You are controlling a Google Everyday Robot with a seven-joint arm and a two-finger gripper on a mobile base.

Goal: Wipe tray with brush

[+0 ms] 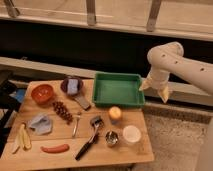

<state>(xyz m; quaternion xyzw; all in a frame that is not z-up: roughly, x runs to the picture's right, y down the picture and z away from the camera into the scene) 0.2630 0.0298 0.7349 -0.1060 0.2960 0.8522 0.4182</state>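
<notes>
The green tray (118, 89) stands at the back right of the wooden table (60, 137), and I see nothing inside it. The brush (89, 136) lies flat on the table in front of the tray, its black handle pointing to the front left and its dark grey head (96, 121) toward the tray. My gripper (154, 90) hangs in the air just past the tray's right edge, off the table, pointing down. Its two pale fingers are spread apart and hold nothing. It is well away from the brush.
A red bowl (42, 93), a dark bowl with a sponge (71, 86), a grey flat utensil (81, 102), grapes (62, 111), a fork (76, 125), a grey cloth (41, 123), a banana (22, 137), a sausage (55, 148), an orange (115, 113), a metal cup (112, 138) and a white cup (131, 134) lie on the table.
</notes>
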